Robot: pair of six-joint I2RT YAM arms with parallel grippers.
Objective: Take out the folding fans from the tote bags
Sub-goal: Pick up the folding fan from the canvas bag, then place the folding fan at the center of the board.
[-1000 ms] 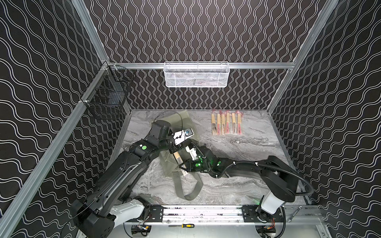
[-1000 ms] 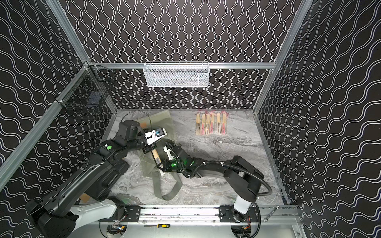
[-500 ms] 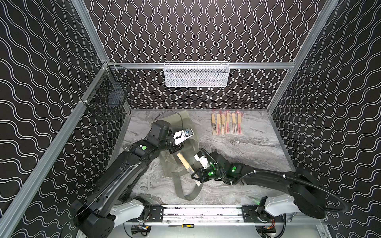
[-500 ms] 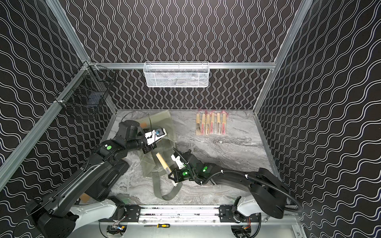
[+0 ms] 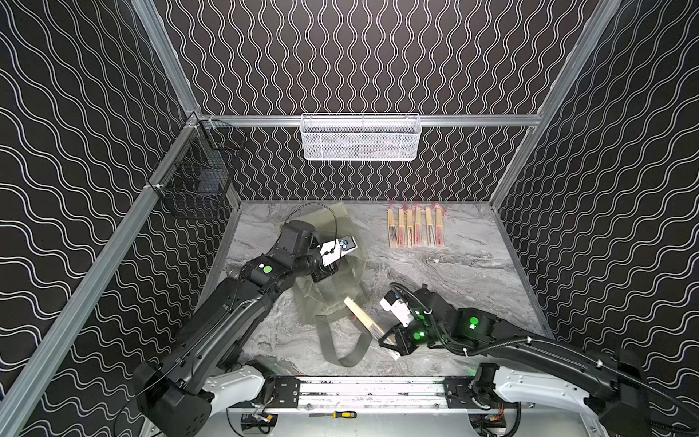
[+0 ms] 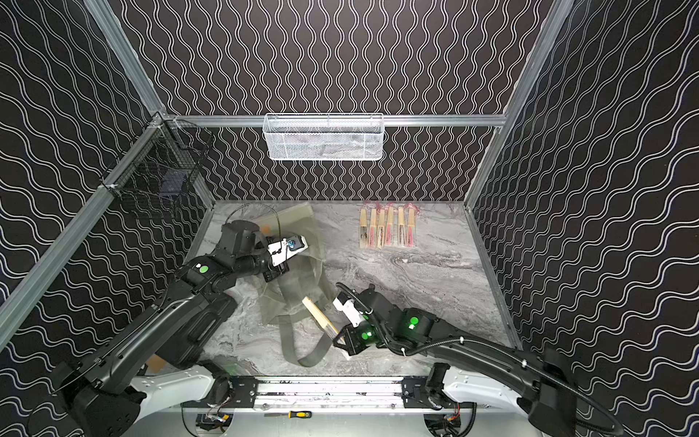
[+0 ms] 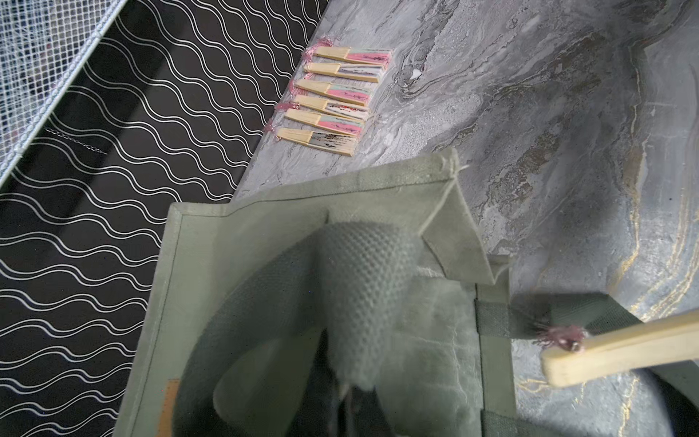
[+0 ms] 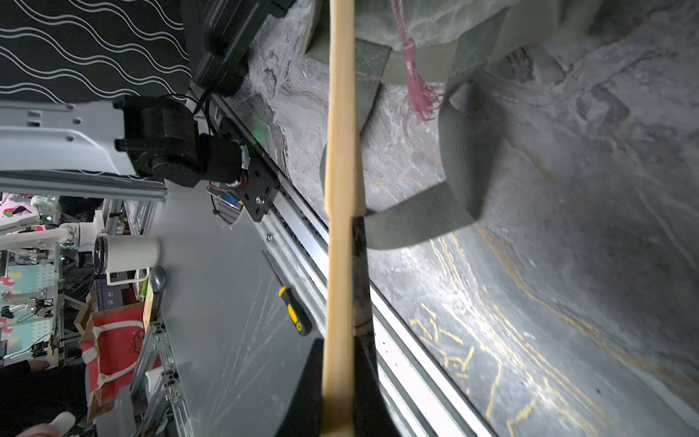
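Note:
The grey-green tote bag (image 5: 329,299) (image 6: 291,299) lies at the left middle of the marble table. My left gripper (image 5: 321,273) (image 6: 274,273) (image 7: 348,397) is shut on one of its woven strap handles (image 7: 363,283), lifting the fabric. My right gripper (image 5: 389,340) (image 6: 342,342) (image 8: 340,378) is shut on a folding fan (image 5: 363,316) (image 6: 319,314) (image 8: 340,151). That fan points back at the bag, and its pink tassel end (image 7: 559,336) sits just outside the bag's mouth. Several more folding fans (image 5: 416,227) (image 6: 387,227) (image 7: 333,102) lie in a row at the back right.
A loose strap loop (image 5: 340,348) trails toward the front edge, under the held fan. A white mesh basket (image 5: 361,138) hangs on the back wall and a black wire basket (image 5: 196,185) on the left wall. A screwdriver (image 5: 336,415) lies on the grey surface in front of the front rail.
My right gripper has drawn back toward the front right with the fan, sliding it out of the tote's mouth. The left arm has held still on the strap.

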